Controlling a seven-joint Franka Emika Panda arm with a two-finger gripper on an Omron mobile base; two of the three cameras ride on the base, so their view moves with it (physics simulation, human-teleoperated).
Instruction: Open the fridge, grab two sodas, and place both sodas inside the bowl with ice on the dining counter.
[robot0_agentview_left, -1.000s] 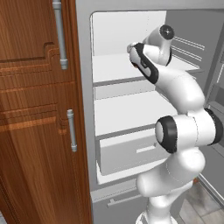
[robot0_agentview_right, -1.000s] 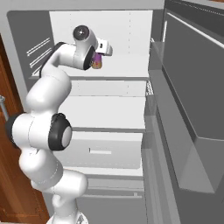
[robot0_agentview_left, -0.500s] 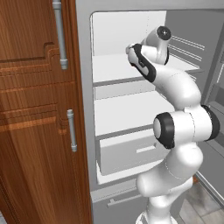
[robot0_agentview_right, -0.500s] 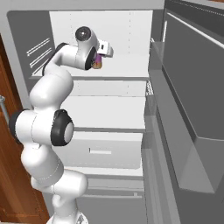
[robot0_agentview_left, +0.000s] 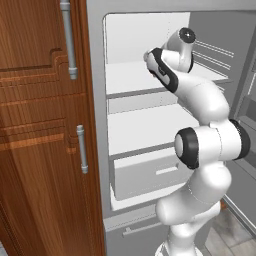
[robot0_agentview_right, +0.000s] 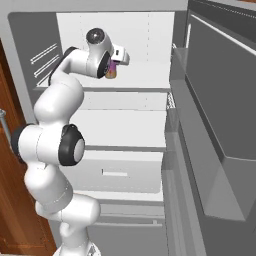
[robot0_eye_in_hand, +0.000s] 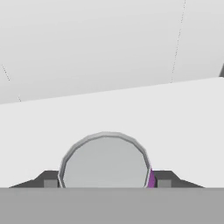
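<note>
Fingers (robot0_eye_in_hand: 50, 180) clamp soda (robot0_eye_in_hand: 105, 159) — grey lid in hand view, purple-orange side (robot0_agentview_right: 112, 70) right base view.

Two base views flank the arm, sharing the open fridge (robot0_agentview_left: 150, 125) interior, hand view close over a shelf

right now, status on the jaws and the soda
Gripper in open fridge, over top shelf. Jaws flank purple soda can, one each side; grip unconfirmed. Nothing else near it.
</note>
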